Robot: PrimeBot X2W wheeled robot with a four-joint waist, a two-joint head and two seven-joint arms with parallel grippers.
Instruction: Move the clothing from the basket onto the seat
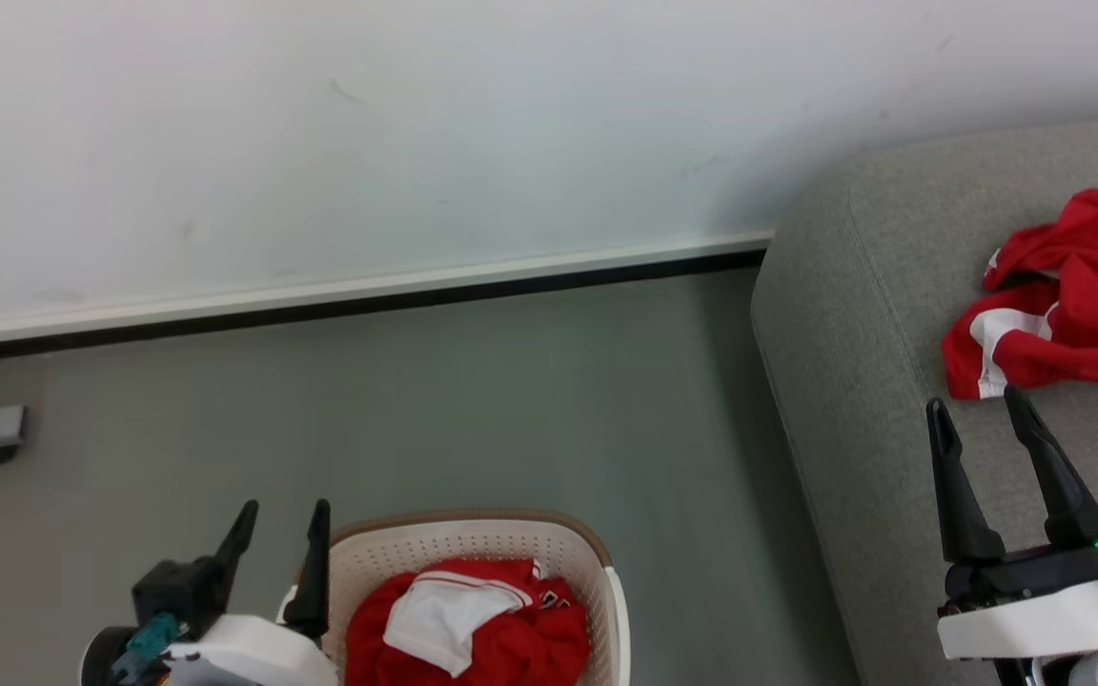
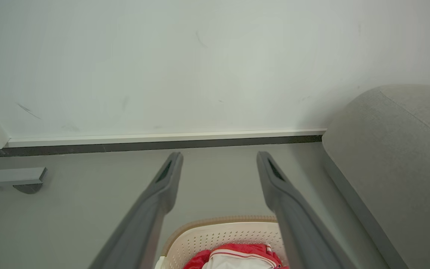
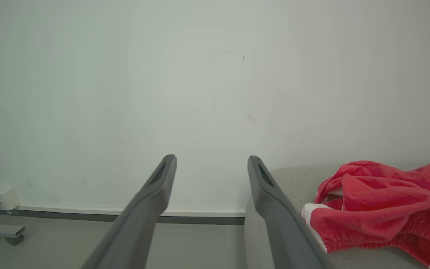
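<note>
Red clothing [image 1: 501,638], perhaps mesh; perforated basket [image 1: 473,545]

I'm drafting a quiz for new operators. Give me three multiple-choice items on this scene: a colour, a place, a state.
1. The rim of the basket is: A brown; B blue; C black.
2. The red garment nearest the right end effector lies: A inside the basket; B on the grey seat; C under the basket.
3. The right end effector is: A shut on the garment; B shut, empty; C open, empty.
Answers: 1 A, a brown band tops the cream wall; 2 B, it rests on the upholstery; 3 C, its fingers stand apart, empty.
</note>
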